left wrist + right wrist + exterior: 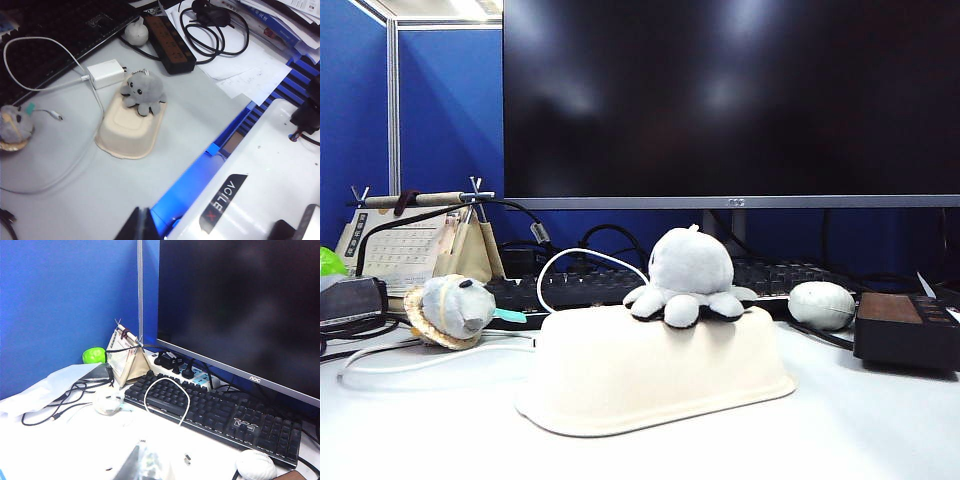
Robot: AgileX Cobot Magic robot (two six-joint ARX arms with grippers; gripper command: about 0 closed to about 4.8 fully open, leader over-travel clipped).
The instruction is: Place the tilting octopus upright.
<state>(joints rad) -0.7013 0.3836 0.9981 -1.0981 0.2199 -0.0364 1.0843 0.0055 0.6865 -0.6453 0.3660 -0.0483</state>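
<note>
Well, taking things from the biggest down: the dark monitor (730,100) fills the back of the exterior view, with the black keyboard (570,288) lying along its foot on the white counter (860,420). In front of the keyboard sits a cream-coloured tray (650,370) turned upside down, and on its flat bottom, toward the end nearer the keyboard, rests the octopus (688,278). From where I look it already sits on its tentacles with its grey dome up, perhaps leaning a touch, though I cannot be sure of the tilt from these angles. It is plush, so I judge it light and soft: it will squash under my fingers and spring back, will not slip much, and cannot break, but its stubby legs give a small footing and a nudge could tip it off the tray. I would take it by the sides of the round head, above the tentacles, and squeeze gently. To one side of the tray lies a grey-blue plush with a tan rim (448,310), to the other a pale oval lump (822,304) beside a dark power strip (908,328); a white cable (590,258) loops over the keyboard. My left gripper (141,226) shows only as a dark tip at the edge of its wrist view, well apart from the octopus, and it is closed on nothing. My right gripper (145,462) is a blur low in its wrist view, closed on nothing, pointed toward the keyboard.
</note>
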